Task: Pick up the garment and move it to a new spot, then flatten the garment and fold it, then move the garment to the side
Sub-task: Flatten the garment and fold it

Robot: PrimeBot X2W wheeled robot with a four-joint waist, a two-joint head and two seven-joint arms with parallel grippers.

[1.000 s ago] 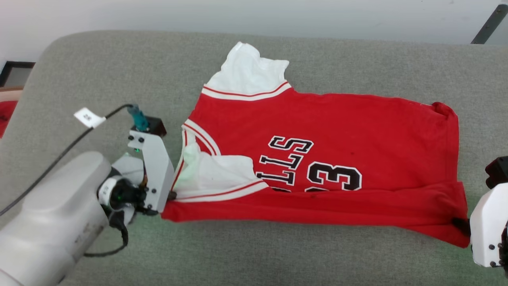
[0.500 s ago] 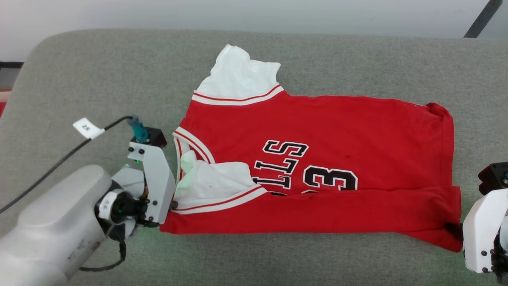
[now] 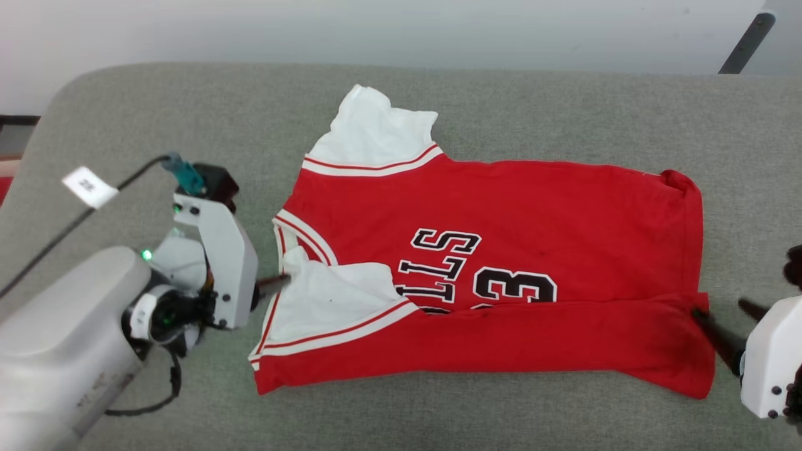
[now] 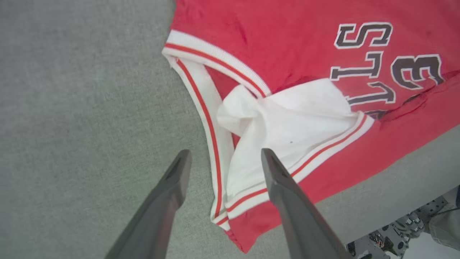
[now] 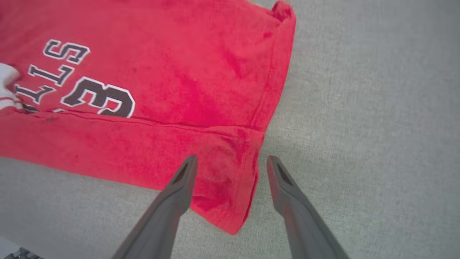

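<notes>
The garment (image 3: 501, 238), a red jersey with white sleeve panels and black lettering, lies sideways on the grey table with its collar to the left. Its near long edge is folded up over the lower lettering. My left gripper (image 3: 274, 285) is open at the collar side; in the left wrist view its fingers (image 4: 225, 153) straddle the striped trim of the garment (image 4: 287, 122) without gripping it. My right gripper (image 3: 718, 308) is open at the hem's near corner. In the right wrist view its fingers (image 5: 231, 158) stand on either side of that corner of the garment (image 5: 187, 90).
The grey padded table (image 3: 156, 113) reaches to a pale wall behind. A black cable with a white tag (image 3: 89, 186) runs along my left arm. A dark bar (image 3: 745, 44) leans at the top right. Part of my base (image 4: 395, 237) shows past the table's near edge.
Both grippers have opened and let go of the garment's folded near edge. The left gripper has drawn back and risen a little. The camera has shifted slightly.
</notes>
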